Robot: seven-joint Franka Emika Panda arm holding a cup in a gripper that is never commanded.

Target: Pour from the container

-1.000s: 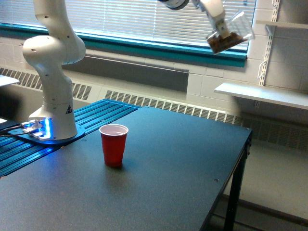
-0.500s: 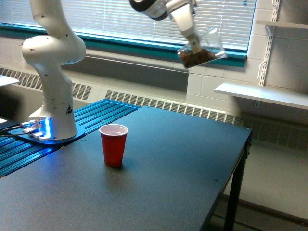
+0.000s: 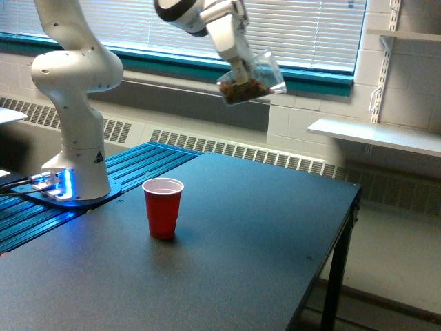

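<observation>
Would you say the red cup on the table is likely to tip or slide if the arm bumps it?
Probably yes. The red cup looks like thin plastic and appears empty, so it is likely light and easy to push across the smooth dark table. It is taller than its base is wide and narrows downward, so a knock near the rim may well topple it.

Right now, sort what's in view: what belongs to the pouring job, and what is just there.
Belongs to the job:
- clear container with brown bits, held tilted in the gripper
- red cup, upright on the table

Just there:
- wall shelf
- window blinds
</observation>
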